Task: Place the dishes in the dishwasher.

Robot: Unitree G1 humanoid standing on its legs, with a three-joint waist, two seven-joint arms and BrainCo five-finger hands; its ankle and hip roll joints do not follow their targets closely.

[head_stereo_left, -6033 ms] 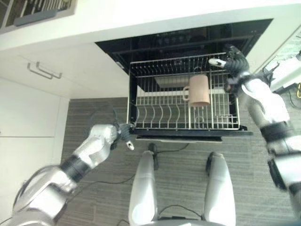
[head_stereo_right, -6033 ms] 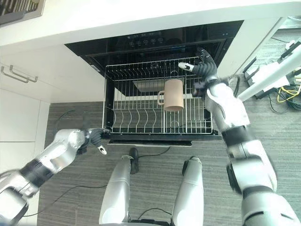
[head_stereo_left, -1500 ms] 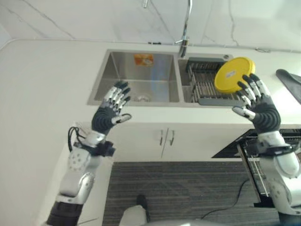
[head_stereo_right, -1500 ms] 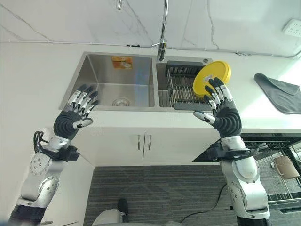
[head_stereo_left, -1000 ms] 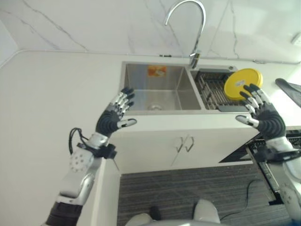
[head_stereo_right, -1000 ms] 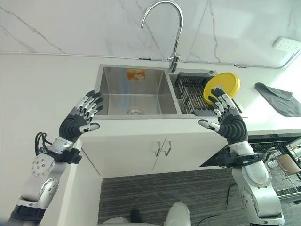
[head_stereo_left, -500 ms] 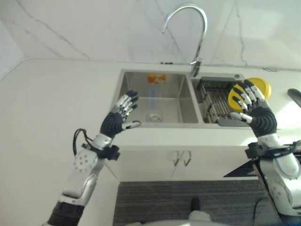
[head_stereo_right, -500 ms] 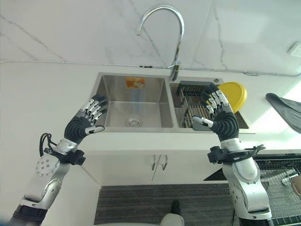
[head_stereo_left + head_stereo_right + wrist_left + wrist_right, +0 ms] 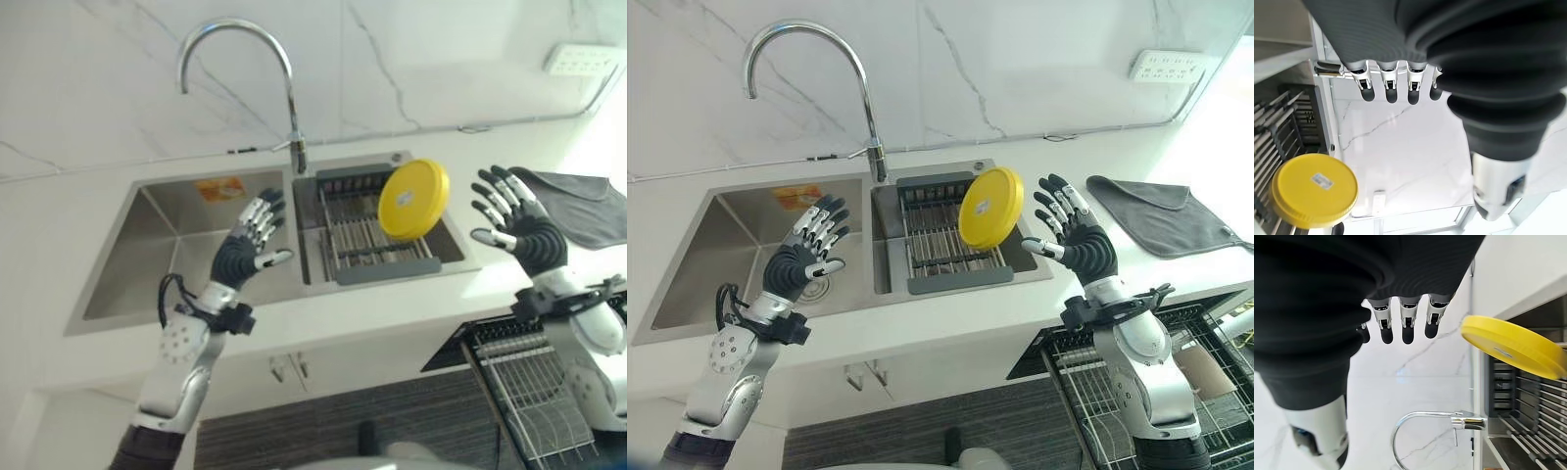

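We judge the step in hand to be fetching the plate [image 9: 990, 208], which stands tilted on edge in the drying rack [image 9: 945, 240], just beside our right hand [image 9: 1078, 238] on its inner side and apart from it. That hand is spread wide with straight fingers and holds nothing; our left hand [image 9: 801, 257] is likewise spread and empty, raised over the sink [image 9: 715, 245] well to the plate's other side. To do this well, we should bring the right hand in across the plate's rim, thumb on one face and fingers on the other, and close firmly before lifting, since a smooth disc leaning on wires could slide or tip. Counting: one yellow plate, one rack, one sink basin beside it, one tap [image 9: 803, 78], one grey cloth [image 9: 1161, 215] beyond the right hand, and one dishwasher basket [image 9: 1117, 392] below it.
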